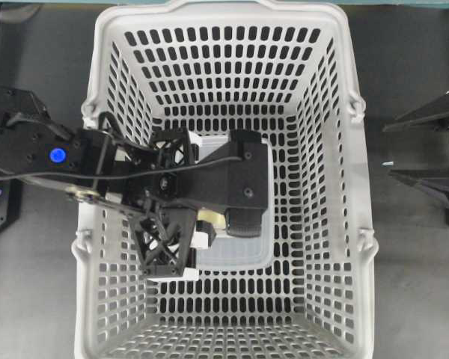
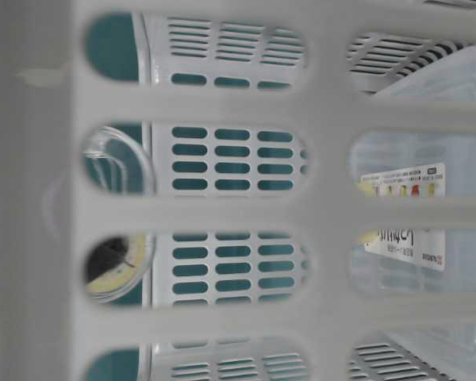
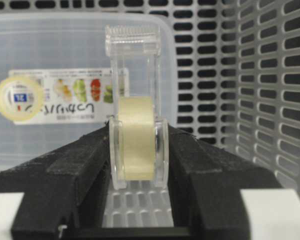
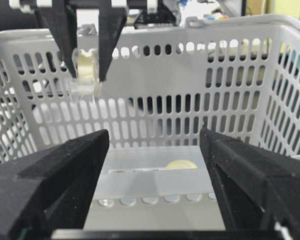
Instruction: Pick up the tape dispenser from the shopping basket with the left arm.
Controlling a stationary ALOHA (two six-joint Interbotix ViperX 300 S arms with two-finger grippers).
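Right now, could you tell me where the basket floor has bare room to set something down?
Bare floor shows in a strip between the plastic box and the shopping basket wall on the overhead view's right, and another strip below the box. The middle and left are crowded: the left gripper hangs there, holding the tape dispenser over the box.

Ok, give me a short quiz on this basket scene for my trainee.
1. True or false: the left gripper is shut on the tape dispenser.
2. Where is the right gripper? A: deep inside the shopping basket. B: outside it, open. C: clamped on a handle.
3. What lies on the basket floor below the dispenser?

Key: 1 true. 2 B. 3 a flat translucent box with a printed label.
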